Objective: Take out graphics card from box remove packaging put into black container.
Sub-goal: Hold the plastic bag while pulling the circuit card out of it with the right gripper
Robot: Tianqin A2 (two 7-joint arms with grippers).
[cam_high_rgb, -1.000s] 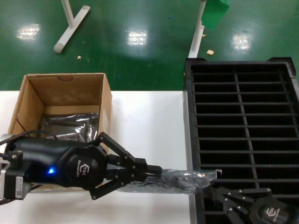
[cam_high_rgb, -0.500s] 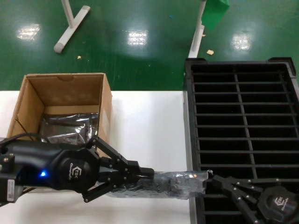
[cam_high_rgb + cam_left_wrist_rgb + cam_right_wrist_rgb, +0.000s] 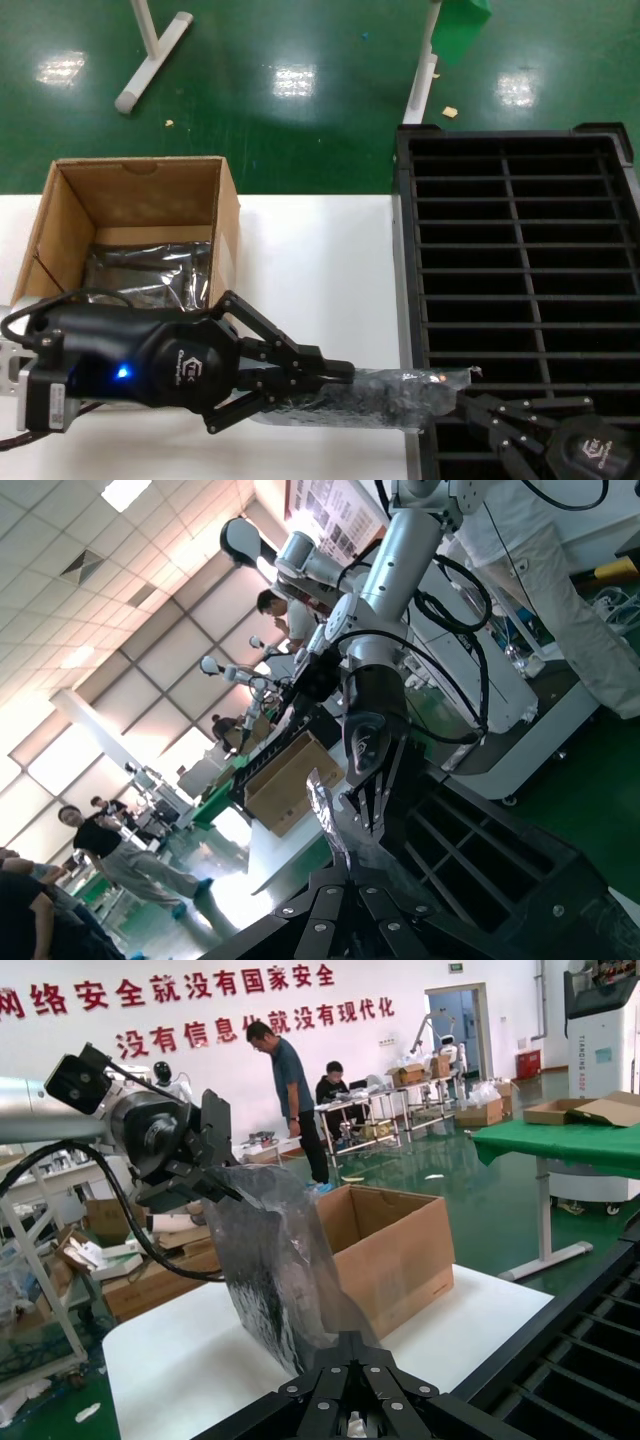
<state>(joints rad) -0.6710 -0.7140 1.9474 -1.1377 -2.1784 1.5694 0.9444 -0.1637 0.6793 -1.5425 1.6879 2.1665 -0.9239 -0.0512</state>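
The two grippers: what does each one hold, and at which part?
Both hold the bagged graphics card. The left gripper pinches the packaging at its box-side end; the right gripper pinches the end over the black container.

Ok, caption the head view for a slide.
Left gripper and right gripper hold the bagged graphics card between them.

A white table [image 3: 310, 250] stands on a glossy green floor [image 3: 300, 110], where white stand legs [image 3: 150, 55] and small scraps [image 3: 450, 112] lie beyond its far edge.
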